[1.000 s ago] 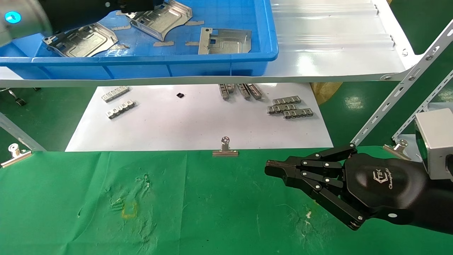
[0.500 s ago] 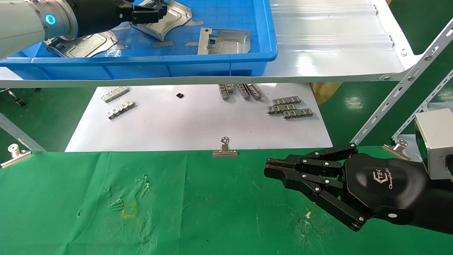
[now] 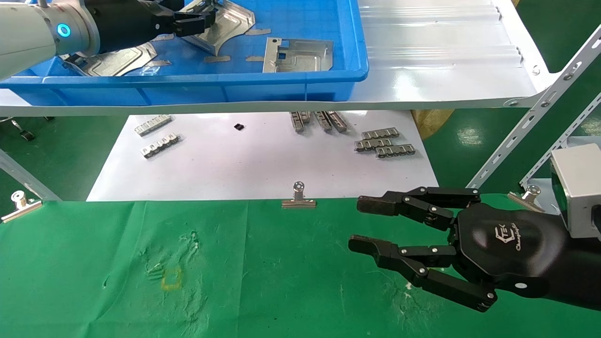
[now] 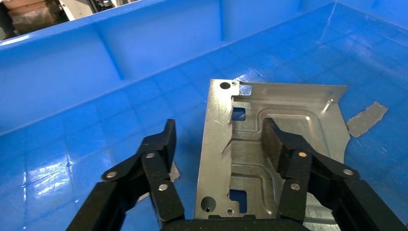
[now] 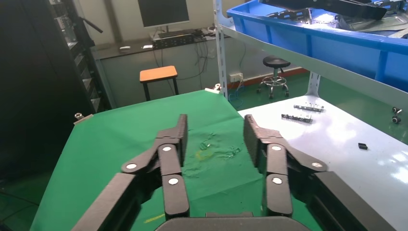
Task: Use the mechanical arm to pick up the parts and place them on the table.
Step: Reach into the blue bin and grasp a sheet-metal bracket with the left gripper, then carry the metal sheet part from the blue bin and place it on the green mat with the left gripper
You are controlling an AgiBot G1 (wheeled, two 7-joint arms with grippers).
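Observation:
Three silvery stamped plates lie in the blue bin point(image 3: 211, 87) on the shelf: one at the left point(image 3: 115, 58), one at the right point(image 3: 300, 54), one at the back point(image 3: 232, 19). My left gripper point(image 3: 199, 21) is over the back plate. In the left wrist view this plate point(image 4: 250, 163) lies flat on the bin floor. The left gripper point(image 4: 218, 129) is open, one finger over the plate's embossed face, the other beyond its long edge. My right gripper point(image 3: 366, 224) is open and empty over the green cloth table point(image 3: 281, 281); it also shows in the right wrist view point(image 5: 214, 130).
A glossy white shelf point(image 3: 446, 70) carries the bin. Below it a white sheet point(image 3: 263, 159) holds small slotted strips point(image 3: 385, 141). Binder clips point(image 3: 298, 197) hold the cloth's far edge. A yellow square outline point(image 3: 171, 278) marks the wrinkled cloth. A slanted shelf bracket point(image 3: 535, 112) stands at the right.
My right gripper has gone from shut to open, staying in place over the cloth. My left gripper has come down over the back plate in the bin.

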